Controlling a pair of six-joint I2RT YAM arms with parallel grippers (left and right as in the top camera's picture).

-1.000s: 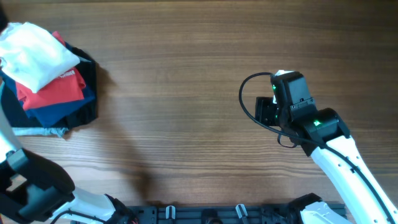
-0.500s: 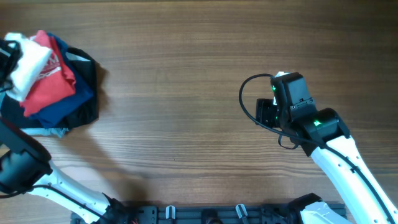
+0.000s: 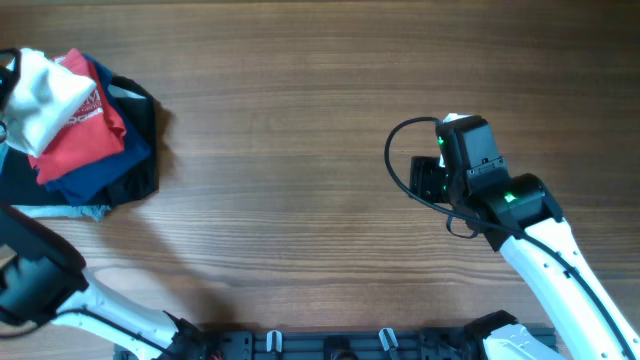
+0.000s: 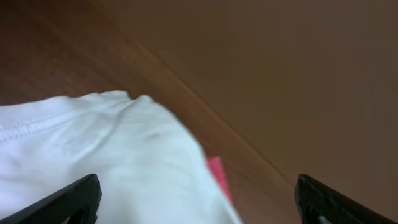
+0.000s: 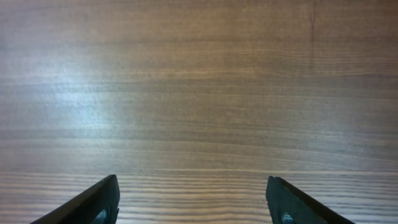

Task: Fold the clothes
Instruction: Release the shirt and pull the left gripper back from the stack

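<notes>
While the right arm reaches from the near edge across the counter, its tool stands apart, holding nothing. Left arm bends off-frame (mostly hidden); its tool spreads wide over the folded white T-shirt, far left atop the red shirt.

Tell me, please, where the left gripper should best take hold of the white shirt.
Probably a raised fold on top of the white shirt, taken from straight above. It lies folded, with the red shirt directly under it, so a shallow pinch should lift white cloth alone. The open left gripper hangs over it.
</notes>
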